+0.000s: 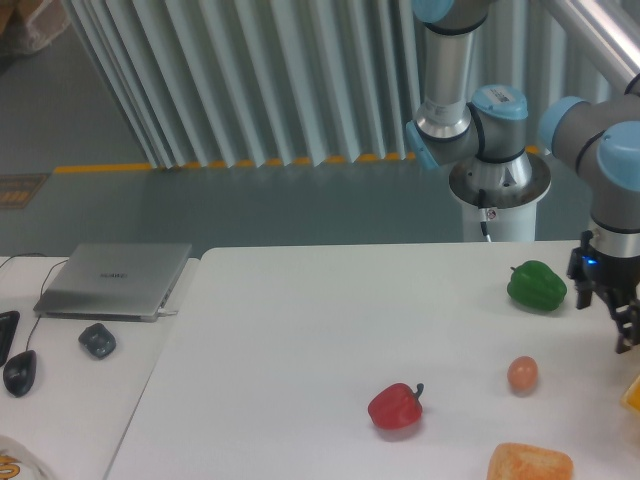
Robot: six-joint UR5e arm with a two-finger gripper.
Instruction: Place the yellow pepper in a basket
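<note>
One orange, rough-skinned lump (530,464) sits nearest, cut by the near edge of the white table (300,330). Left of it and a little farther is the red pepper (395,407) with its dark stem.

At the same depth, hard against the right edge, only a yellow sliver shows. I take that to be the yellow pepper (633,395), though most of it is out of view, so I cannot tell how its long axis runs. A small brown egg-shaped thing (522,373) lies just left of it and slightly farther.

My gripper (628,335) hangs just beyond that sliver, pointing down, also clipped by the right edge. Its fingers are dark and spread apart, and I see nothing held in them.

So the yellow pepper lies on the near side of my hand, almost straight below it and slightly right. The coming reach should be short and down.

Farther left sits the green pepper (536,285), close beside my wrist. No basket shows anywhere.
</note>
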